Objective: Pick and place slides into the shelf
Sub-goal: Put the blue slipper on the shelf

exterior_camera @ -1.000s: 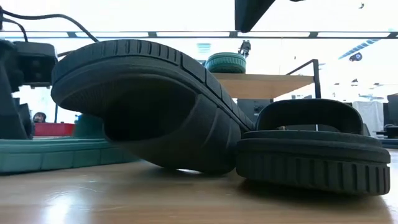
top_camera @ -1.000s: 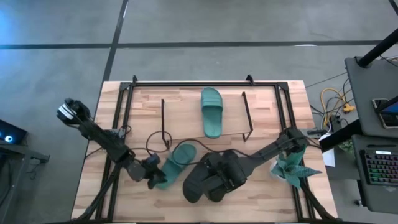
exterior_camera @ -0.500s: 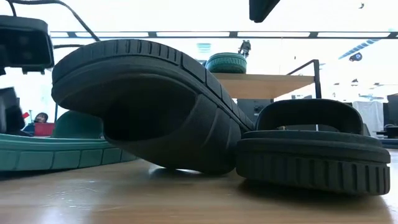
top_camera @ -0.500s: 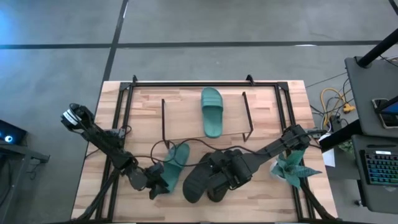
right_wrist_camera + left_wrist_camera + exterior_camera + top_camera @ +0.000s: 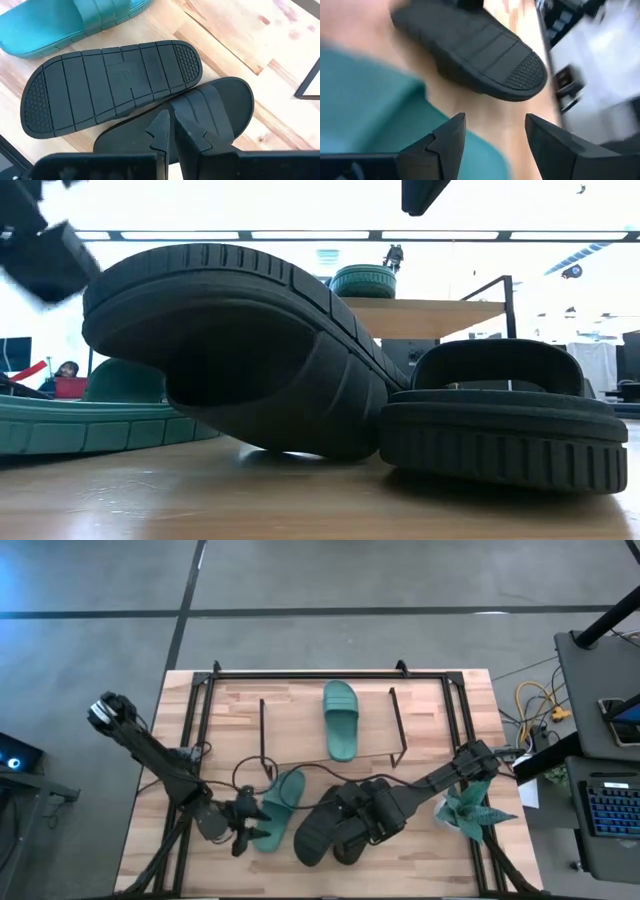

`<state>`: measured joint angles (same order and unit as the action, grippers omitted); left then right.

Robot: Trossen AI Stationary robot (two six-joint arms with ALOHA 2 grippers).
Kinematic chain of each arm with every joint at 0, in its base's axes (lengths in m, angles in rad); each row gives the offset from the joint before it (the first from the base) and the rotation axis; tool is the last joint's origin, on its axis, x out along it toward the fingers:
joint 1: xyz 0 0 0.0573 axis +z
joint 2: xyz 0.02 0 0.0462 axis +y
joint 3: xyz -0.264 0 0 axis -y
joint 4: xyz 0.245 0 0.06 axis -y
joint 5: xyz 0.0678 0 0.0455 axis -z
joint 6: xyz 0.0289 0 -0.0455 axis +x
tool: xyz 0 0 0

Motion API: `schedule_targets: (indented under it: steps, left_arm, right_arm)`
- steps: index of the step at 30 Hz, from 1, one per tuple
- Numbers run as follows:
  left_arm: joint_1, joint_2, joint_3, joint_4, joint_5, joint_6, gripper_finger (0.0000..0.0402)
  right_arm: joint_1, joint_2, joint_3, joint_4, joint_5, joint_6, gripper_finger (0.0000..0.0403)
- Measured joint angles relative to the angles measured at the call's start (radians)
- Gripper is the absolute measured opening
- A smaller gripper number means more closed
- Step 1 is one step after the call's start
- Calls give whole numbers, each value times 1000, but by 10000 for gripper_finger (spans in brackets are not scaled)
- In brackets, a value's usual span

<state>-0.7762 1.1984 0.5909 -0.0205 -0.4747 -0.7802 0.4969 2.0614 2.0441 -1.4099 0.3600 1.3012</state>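
Swinging back a little, my left claw (image 5: 250, 827) stayed half open beside the near teal slide (image 5: 274, 810), which had barely moved. My right claw (image 5: 171, 132) stayed pinched shut over the two black slides (image 5: 338, 822). Farther off, the other teal slide (image 5: 340, 718) still lay on the shelf (image 5: 300, 736).

Two teal slides (image 5: 340, 718) (image 5: 278, 808), two black slides (image 5: 318, 830) (image 5: 368, 802), one shelf (image 5: 300, 730).
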Motion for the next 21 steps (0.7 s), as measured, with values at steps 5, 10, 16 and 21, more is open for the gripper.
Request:
schedule_targets:
  steps: [5, 10, 16, 21]
  left_arm:
    - [-6, 10, 245, -448, -153, 402, 191]
    - [-5, 96, 360, -741, -230, 499, 191]
    - [-5, 192, 360, -727, -191, 498, 191]
    - [-2, 250, 354, -667, -187, 424, 191]
  right_arm:
    - [0, 0, 0, -29, 0, -4, 18]
    - [0, 0, 0, -58, 0, -1, 18]
    - [0, -12, 0, -69, 3, 5, 18]
    - [0, -15, 0, -87, 3, 7, 18]
